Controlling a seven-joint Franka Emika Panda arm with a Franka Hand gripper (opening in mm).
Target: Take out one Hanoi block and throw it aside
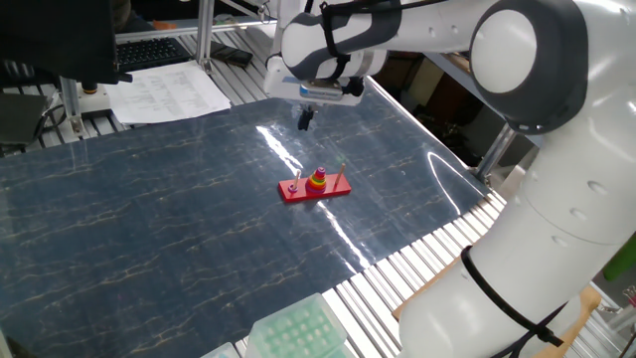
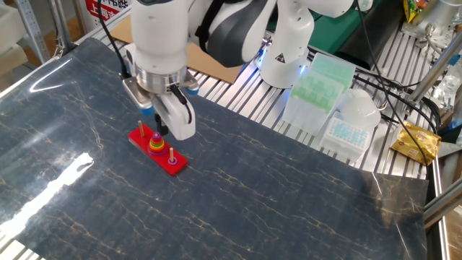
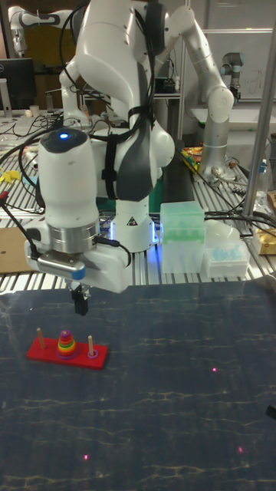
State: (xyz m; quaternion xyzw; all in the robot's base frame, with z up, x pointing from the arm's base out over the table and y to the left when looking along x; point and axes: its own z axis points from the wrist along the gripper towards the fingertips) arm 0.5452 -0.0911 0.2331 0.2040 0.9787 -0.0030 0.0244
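A flat red base (image 3: 46,354) with thin pegs lies on the dark marbled table. On its middle peg sits a stack of coloured rings (image 3: 67,346) (image 1: 317,182) (image 2: 155,144). The Hanoi block (image 3: 67,333), a tiny magenta-purple ring, tops that stack. My gripper (image 3: 80,307) (image 1: 305,122) (image 2: 161,130) hangs above the table, just beyond the stack and a little to its right in the tall view. Its dark fingers look pressed together with nothing between them. It touches neither the rings nor the base.
Green tip boxes (image 2: 317,83) and a white lidded box (image 2: 354,119) stand on the slatted rail behind the table. The same green boxes sit at the near edge in one fixed view, with papers (image 1: 169,91) at the far corner. Cardboard (image 2: 216,65) lies behind the arm.
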